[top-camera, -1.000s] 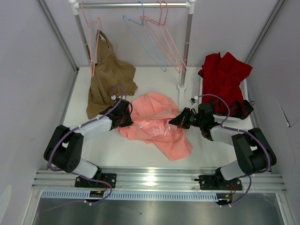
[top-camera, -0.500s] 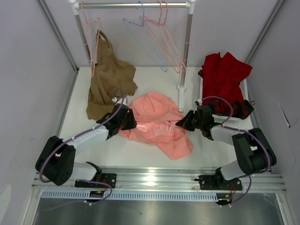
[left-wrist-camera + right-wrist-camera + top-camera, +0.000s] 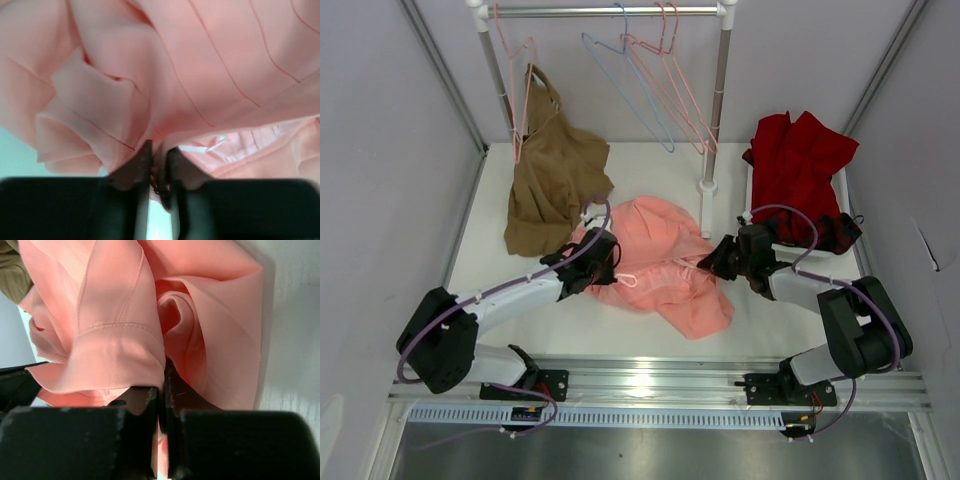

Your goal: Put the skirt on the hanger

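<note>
Two arms, top view: both lie low over the bench (image 3: pixel 550 310) and reach inward to opposite sides of the skirt (image 3: pixel 655 250).
Left arm, top view: it stretches in a long diagonal from its base at the lower left, with the forearm close to the bench and the wrist at the skirt's left edge.
Left pincer, top view: the left pincer (image 3: pixel 603 263) sits on the pink cloth, its tips hidden by fabric.
Right arm, top view: it is folded at the elbow on the right, and the forearm runs leftward just above the bench.
Right pincer, top view: the right pincer (image 3: pixel 715 258) meets the skirt's right edge.
Skirt, top view: it lies crumpled on the bench between the two pincers, below the rail (image 3: pixel 610 11).
Hanger, top view: the light blue hanger (image 3: pixel 629 98) hangs from the rail beside pink wire hangers (image 3: pixel 675 90), well apart from the skirt.
Other garments, top view: the tan-brown garment (image 3: pixel 550 165) hangs at the left and the dark red garment (image 3: pixel 800 160) lies at the right.
Left wrist view: the left pincer (image 3: pixel 159 167) has its fingers (image 3: pixel 142 165) pressed nearly together, pinching a fold of the skirt (image 3: pixel 200 75).
Right wrist view: the right pincer (image 3: pixel 161 395) is pressed together on a stitched hem of the skirt (image 3: pixel 115 315), and the cloth bunches over its tips.
</note>
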Robot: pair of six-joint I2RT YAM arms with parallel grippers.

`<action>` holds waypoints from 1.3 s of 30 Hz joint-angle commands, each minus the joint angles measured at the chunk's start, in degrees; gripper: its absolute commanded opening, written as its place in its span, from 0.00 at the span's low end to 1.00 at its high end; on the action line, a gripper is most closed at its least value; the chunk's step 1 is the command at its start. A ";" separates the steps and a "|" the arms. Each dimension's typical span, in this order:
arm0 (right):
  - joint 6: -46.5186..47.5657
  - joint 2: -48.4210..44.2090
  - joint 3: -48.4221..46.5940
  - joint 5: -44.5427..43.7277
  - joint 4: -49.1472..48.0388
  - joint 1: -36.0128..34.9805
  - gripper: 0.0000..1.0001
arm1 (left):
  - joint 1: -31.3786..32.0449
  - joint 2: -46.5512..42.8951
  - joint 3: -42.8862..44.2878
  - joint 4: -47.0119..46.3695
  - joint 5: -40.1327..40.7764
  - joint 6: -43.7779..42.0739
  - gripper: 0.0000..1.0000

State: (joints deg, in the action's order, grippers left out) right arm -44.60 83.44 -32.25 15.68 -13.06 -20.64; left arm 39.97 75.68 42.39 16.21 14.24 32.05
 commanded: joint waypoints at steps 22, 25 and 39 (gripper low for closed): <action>8.04 1.89 -11.78 -6.72 13.76 -3.70 0.02 | -13.86 27.49 29.41 4.10 -0.51 -5.16 0.11; 7.86 1.56 -12.75 -7.85 14.28 -4.58 0.05 | -13.16 25.85 28.89 2.52 -3.07 -6.21 0.34; 8.74 1.73 -15.56 -10.49 17.36 -6.69 0.07 | -11.49 13.01 24.67 4.62 -7.65 -9.90 0.63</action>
State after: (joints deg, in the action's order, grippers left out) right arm -37.19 85.17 -44.80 6.72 3.53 -26.89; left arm 28.03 93.17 67.35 20.82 8.21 23.81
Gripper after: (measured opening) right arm 0.068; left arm 0.623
